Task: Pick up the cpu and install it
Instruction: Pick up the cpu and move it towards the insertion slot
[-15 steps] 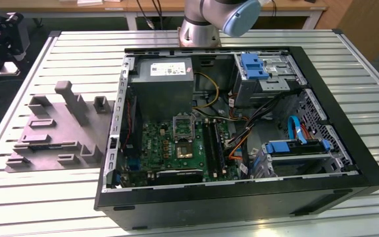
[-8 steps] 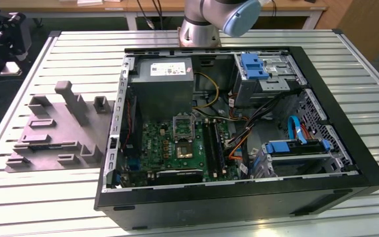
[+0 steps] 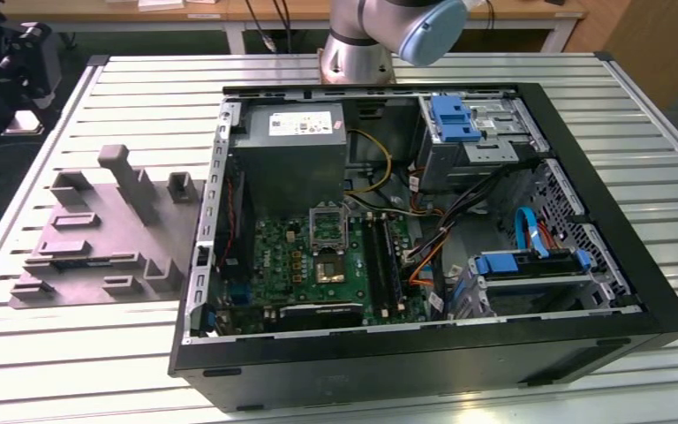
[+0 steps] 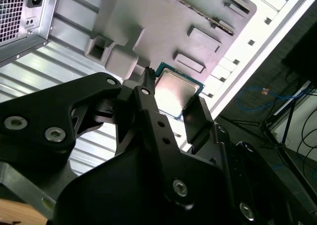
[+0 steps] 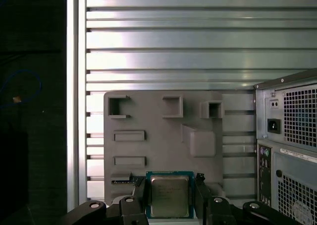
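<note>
Exterior view: I see the grey tray (image 3: 92, 238) by the table (image 3: 68, 353) edge on that view's left, beside the open case (image 3: 433, 353).

Second wrist view: my gripper (image 4: 172, 93) clamps the cpu (image 4: 178, 86) above the tray.

First wrist view: fingers (image 5: 141, 195) press against the cpu's two opposite edges.

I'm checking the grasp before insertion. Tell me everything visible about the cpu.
The cpu is a thin flat square chip: pale silvery metal lid on a green-edged board. In both wrist views it sits between the jaws of the gripper, pinched at two opposite edges, lid facing the cameras, held above the grey tray.
</note>
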Tool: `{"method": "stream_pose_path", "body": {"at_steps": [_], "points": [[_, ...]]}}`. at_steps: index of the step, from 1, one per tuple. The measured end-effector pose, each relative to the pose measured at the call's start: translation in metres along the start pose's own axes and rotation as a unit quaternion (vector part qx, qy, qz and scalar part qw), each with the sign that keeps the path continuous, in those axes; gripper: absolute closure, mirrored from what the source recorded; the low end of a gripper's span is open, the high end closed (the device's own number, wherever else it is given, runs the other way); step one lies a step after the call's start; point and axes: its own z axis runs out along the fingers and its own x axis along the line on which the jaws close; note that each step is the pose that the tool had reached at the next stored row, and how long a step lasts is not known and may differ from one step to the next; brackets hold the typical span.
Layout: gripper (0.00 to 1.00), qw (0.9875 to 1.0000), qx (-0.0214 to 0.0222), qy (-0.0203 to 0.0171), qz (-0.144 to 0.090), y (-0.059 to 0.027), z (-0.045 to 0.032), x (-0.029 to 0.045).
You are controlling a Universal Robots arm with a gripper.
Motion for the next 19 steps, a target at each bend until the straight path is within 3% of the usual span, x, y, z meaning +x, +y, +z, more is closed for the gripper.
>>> {"method": "stream_pose_path", "body": {"at_steps": [19], "points": [[0.53,1.0000,0.0000,0.0000,0.000,0.0002,0.0002,-0.0070]]}}
